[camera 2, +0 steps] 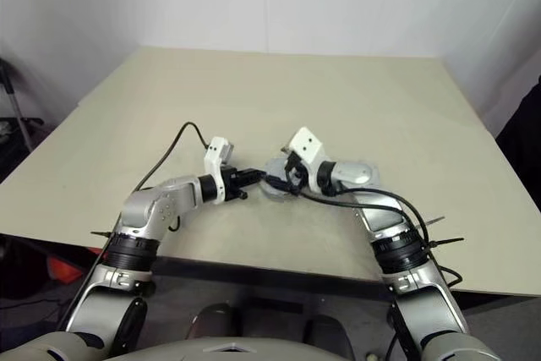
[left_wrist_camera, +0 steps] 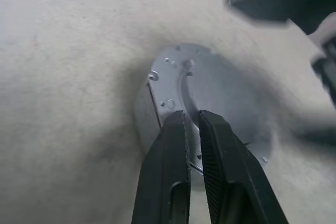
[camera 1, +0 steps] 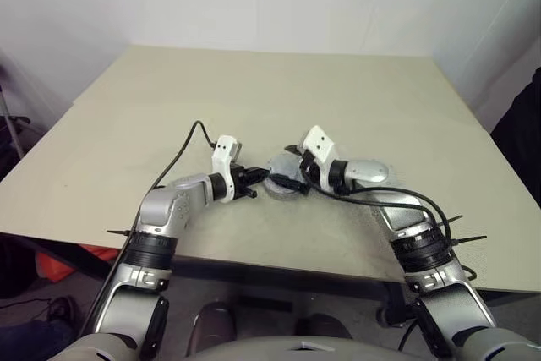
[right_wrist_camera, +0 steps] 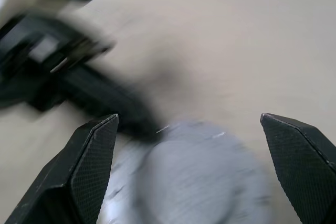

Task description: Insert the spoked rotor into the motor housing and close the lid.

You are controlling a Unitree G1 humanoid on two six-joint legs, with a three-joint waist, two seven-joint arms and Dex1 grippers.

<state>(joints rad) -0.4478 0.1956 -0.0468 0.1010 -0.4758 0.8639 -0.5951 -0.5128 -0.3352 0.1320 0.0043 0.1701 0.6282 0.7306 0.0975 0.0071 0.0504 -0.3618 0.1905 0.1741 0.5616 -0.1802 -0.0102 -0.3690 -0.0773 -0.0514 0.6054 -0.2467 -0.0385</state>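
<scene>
Head views: the housing (camera 1: 283, 182) lies on the table (camera 1: 254, 99) near its front edge, between the two grippers. The left gripper (camera 1: 251, 183) sits at the housing's left rim; the right gripper (camera 2: 287, 177) hangs just over its right side.

Left wrist view: the left gripper's fingers (left_wrist_camera: 168, 171) are clenched on the near rim of the housing (left_wrist_camera: 210, 93). A flat silver face with small screws shows; no copper coils are visible.

Right wrist view: the right gripper's fingers (right_wrist_camera: 89, 166) stand wide apart, released, above the housing (right_wrist_camera: 194, 177).

Judgement: the lid appears seated, so the rotor is likely inside. Left: confirm closure and let go.
</scene>
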